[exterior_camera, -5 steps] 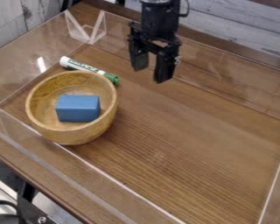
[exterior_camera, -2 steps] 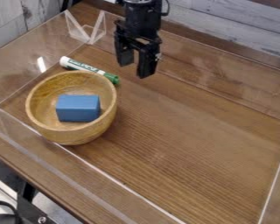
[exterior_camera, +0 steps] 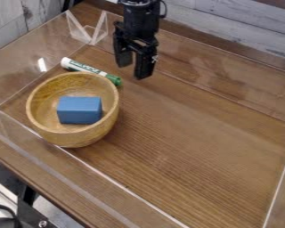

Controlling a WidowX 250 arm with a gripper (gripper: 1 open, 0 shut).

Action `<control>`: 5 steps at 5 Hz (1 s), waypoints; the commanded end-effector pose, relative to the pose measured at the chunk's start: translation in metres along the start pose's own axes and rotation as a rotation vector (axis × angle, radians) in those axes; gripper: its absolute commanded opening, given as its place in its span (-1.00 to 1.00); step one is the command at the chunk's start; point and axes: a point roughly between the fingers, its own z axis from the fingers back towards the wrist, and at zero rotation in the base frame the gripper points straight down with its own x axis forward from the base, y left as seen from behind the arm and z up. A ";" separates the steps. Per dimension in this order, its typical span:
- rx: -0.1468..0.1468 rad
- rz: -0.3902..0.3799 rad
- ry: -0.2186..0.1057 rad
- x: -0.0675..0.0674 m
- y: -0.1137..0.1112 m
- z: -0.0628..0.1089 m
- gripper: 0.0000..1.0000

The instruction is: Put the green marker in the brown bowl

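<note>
One approach step is judged to be in hand: the gripper (exterior_camera: 132, 64), spread wide and empty, is poised just right of the green marker (exterior_camera: 89, 70) lying beside the brown bowl (exterior_camera: 38, 122), so lowering astride its barrel is called for next.

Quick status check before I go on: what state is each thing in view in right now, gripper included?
gripper: open, fingers pointing down, holding nothing, above the table to the right of the marker.
green marker: lying flat on the table behind the bowl, outside it, not gripped.
brown bowl: upright on the table, holding the blue block.
blue block: lying inside the bowl.
table: wooden, bearing the bowl and marker.
</note>
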 end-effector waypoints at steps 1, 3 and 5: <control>0.036 0.012 -0.052 0.004 0.012 0.016 1.00; 0.031 0.047 -0.053 0.005 0.022 0.011 1.00; 0.025 0.086 -0.059 0.005 0.026 0.008 1.00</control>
